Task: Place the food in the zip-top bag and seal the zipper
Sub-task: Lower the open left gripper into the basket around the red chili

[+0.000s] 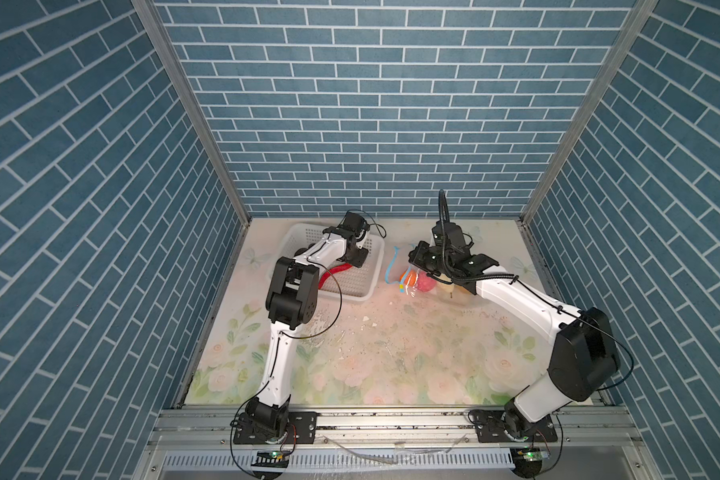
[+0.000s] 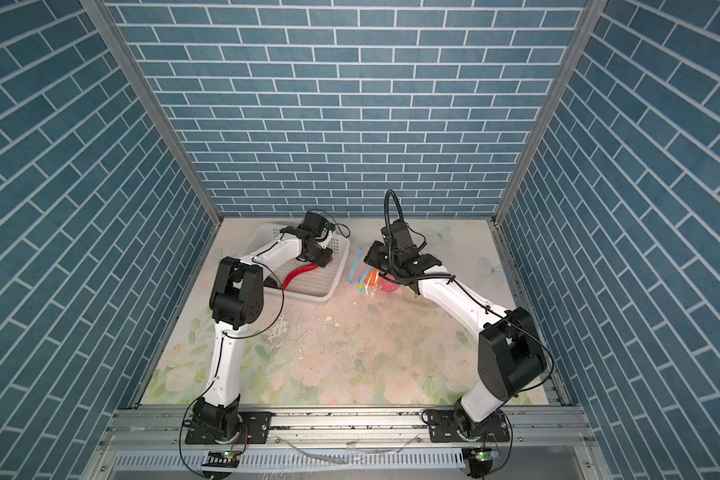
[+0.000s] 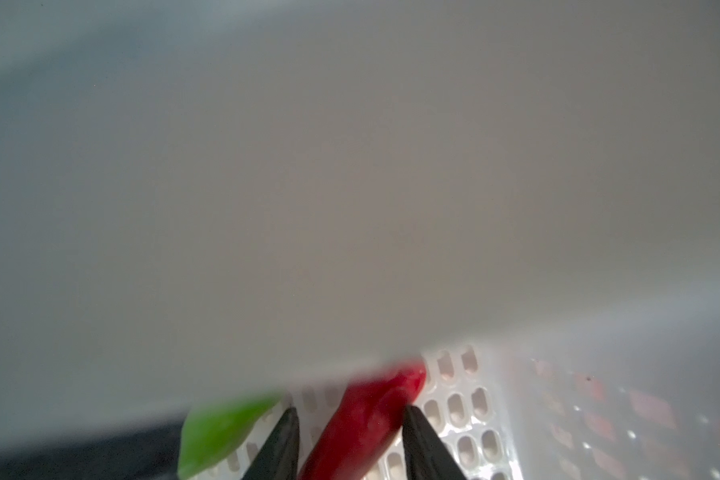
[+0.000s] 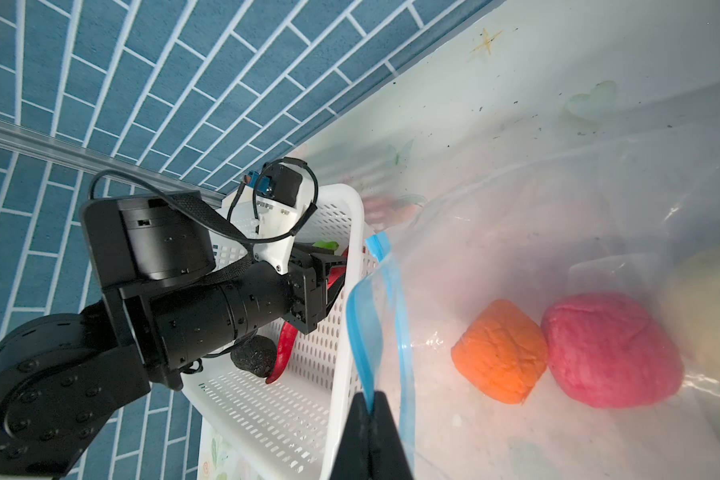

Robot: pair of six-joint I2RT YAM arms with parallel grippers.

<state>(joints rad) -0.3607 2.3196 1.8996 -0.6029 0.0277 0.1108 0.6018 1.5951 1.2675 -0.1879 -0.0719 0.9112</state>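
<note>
Scene: two white-and-black arms work over a floral table point(image 1: 391, 353), with a white perforated basket point(image 4: 267, 411) at its far side against walls of blue brick pattern.
Left gripper: the left gripper point(image 3: 350, 415) is down inside the basket with its jaws apart. One black finger stands on either side of the red chili point(image 3: 391, 386), and a sliver of basket floor shows between one finger and the chili.
Chili: it lies long and thin on the basket floor.
Also in the basket: a green piece point(image 3: 221, 432) sits just beside the chili, and whether it is joined to it cannot be told. A black lump point(image 4: 253, 355) sits just beside the chili's pointed end.
Right gripper: the right gripper point(image 4: 368, 401) is just outside the basket's wall, pinched tight on one lip of the zipper point(image 4: 406, 374) and holding that lip raised.
Bag: the clear zip-top bag point(image 4: 495, 232) lies just beside the basket on the right arm's side, its mouth gaping toward the basket.
Food in the bag: an orange lump point(image 4: 499, 353) and a pink lump point(image 4: 607, 349) touch each other. A cream-white lump point(image 4: 707, 316) lies beside the pink one, on the side away from the basket.
Top views: in both, the left wrist hides its own fingertips over the basket.
</note>
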